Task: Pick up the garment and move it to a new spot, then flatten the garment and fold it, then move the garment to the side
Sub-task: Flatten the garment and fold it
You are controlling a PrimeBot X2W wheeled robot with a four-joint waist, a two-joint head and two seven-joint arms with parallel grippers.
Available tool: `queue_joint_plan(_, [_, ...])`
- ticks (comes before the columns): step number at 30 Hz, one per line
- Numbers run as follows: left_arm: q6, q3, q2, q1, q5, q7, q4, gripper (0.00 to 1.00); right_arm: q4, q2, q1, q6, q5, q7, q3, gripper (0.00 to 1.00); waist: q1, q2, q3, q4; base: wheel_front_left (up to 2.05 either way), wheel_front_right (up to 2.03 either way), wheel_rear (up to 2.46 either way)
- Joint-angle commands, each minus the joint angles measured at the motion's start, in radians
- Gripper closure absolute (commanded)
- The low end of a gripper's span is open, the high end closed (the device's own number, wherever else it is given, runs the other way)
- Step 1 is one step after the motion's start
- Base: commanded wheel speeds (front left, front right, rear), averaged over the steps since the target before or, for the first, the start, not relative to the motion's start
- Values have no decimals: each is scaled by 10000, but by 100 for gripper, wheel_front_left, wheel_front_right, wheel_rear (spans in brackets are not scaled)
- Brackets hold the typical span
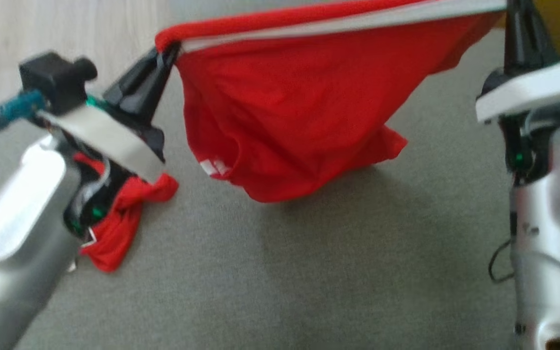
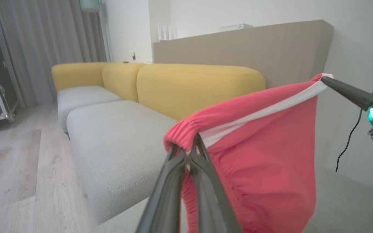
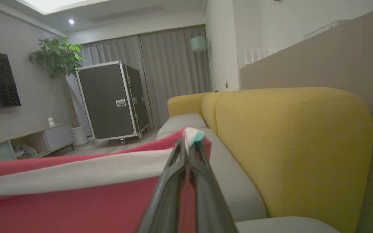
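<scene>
The red garment hangs stretched by its white-banded waist between 2 clamped claws: the left gripper pinches 1 end at 10 o'clock in the head view, the right gripper the other at 2 o'clock. Its lower folds touch the grey cushion near centre.

White print on garment unreadable (blurred, small).

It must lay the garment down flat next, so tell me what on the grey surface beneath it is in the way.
Nothing stands on the grey surface under the hanging garment. A bunched red cloth lies off to the left; whether it belongs to the garment is unclear.
</scene>
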Motion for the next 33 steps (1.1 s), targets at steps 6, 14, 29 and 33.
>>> queue_joint_plan(6, [-445, 694, 380, -2768, 343, 167, 1254, 100, 731, 45, -2781, -7, -340, 28, 30, 100, -1, -1, 1954, -98, 0, 0, 0])
queue_joint_plan(14, [-778, 745, -307, -6254, 1415, -1274, 3897, 100, 3432, 45, -6572, -7, -1450, -2091, -1078, 100, -1, -1, 3360, -301, 0, 0, 0])
queue_joint_plan(29, [-931, -2188, -1221, -5133, 198, -3293, 5714, 100, 8368, -582, -5854, -7, -3537, -2704, -463, 100, -1, -1, 3566, -317, 0, 0, 0])
queue_joint_plan(33, [-932, -3240, -735, -4176, -36, -3522, 5247, 100, 9285, -847, -5430, -7, -3156, -2548, 370, 100, -1, -1, 3054, -351, 0, 0, 0])
